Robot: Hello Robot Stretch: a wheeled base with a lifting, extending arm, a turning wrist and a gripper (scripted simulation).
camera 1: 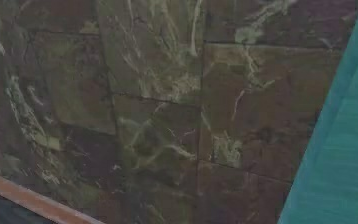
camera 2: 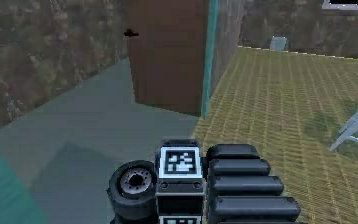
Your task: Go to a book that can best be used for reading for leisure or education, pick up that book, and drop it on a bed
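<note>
The arm [camera 2: 237, 185] rises from the bottom edge of the arm side view as a stack of dark ribbed segments, with a white square with black marks [camera 2: 182, 164] at its end. Left of that square sits the gripper [camera 2: 137, 188], a dark rounded body with a ring-shaped part. I can't make out its far end, so I cannot tell whether it holds anything. Grey-teal floor lies behind it.
A brown door [camera 2: 167, 50] stands past the arm, beside a teal wall edge [camera 2: 209, 50]. Yellow woven carpet [camera 2: 287, 100] spreads to the right, with a white leg-like thing [camera 2: 355, 125] at its edge. Ahead are dark marbled tiles [camera 1: 157, 100], a teal surface [camera 1: 337, 150] and a brown strip [camera 1: 37, 200].
</note>
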